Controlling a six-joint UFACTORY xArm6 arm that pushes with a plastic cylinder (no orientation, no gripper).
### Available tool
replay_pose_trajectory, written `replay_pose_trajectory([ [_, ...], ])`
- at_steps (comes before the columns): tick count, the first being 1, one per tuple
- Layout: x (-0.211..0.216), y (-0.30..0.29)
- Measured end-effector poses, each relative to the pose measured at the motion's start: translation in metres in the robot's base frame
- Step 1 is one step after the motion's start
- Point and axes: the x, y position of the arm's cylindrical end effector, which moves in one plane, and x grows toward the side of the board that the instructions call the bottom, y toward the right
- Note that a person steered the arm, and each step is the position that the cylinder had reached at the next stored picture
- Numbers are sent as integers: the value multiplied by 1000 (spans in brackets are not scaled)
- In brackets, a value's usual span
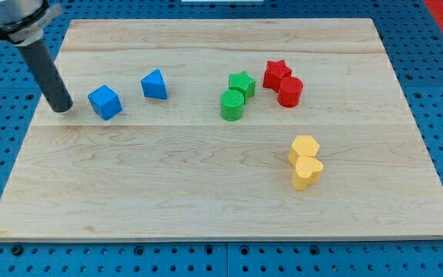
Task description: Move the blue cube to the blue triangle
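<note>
- One rod and no gripper on this arm, so there is nothing to open, close or grasp with; my tip [62, 108] rests on the wooden board [206, 192] near its left edge, touching no block.
- Just beside my tip, toward the view's right, sits the blue cube [104, 101], with a narrow gap between them.
- Further right and slightly toward the view's top lies the blue triangle [154, 85], near the cube but apart from it.
- Tip, cube and triangle fall almost on one line running rightward and a little upward; I judge that a push along that line would carry the cube to its goal, since my tip is already on the cube's far side from the triangle.
- Well apart, past the board's middle, a green star [241, 83] touches a green cylinder [231, 105]; a red star [276, 74] touches a red cylinder [290, 91].
- Toward the lower right, two yellow blocks [305, 161] sit pressed together, well clear of the push path.
</note>
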Motion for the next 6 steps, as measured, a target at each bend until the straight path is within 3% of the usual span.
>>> replay_pose_trajectory([
  [6, 4, 39],
])
